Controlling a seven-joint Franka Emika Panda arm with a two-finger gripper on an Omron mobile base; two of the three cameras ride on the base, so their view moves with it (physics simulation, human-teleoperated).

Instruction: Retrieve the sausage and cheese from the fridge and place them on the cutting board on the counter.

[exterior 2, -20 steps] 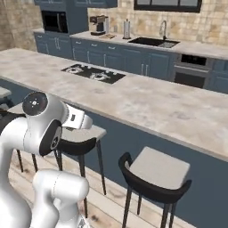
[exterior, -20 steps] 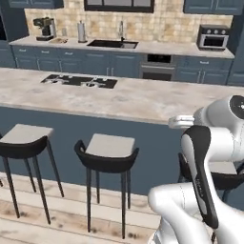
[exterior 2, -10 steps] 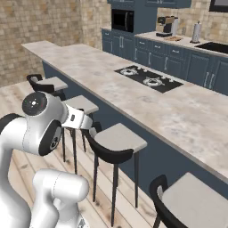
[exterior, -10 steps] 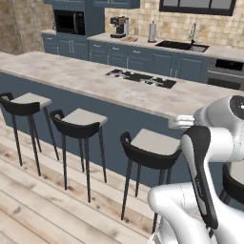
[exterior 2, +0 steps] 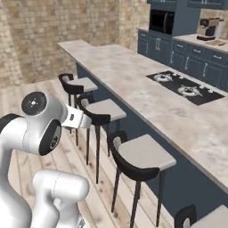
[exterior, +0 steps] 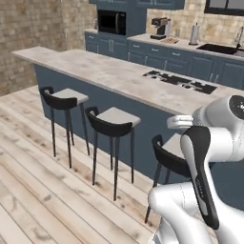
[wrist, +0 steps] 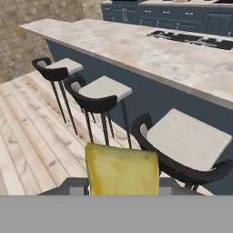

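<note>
Hand view gives you the cheese (wrist: 122, 169) first: a pale yellow, blocky lump with a mottled, slightly waxy face, sitting at the bottom centre right against the hand, with dark grey gripper parts showing at either side of its base. The jaws look to be pinching it, though the fingertips themselves are hidden behind it. Beyond it, from left to right, you see three bar stools (wrist: 100, 93) with thin black legs, curved black backrests and flat pale seats, standing on light wooden plank flooring (wrist: 32, 132). Behind them runs the island counter (wrist: 150, 54), beige marbled stone over a dark blue front, with a black gas hob (wrist: 191, 38) set into its top. In the left base view, a black microwave (exterior: 112, 22) sits in dark blue cabinetry, and further right a coffee machine (exterior: 161, 28) stands on the far worktop. A rough tan stone wall (exterior: 28, 33) closes the left side.
</note>
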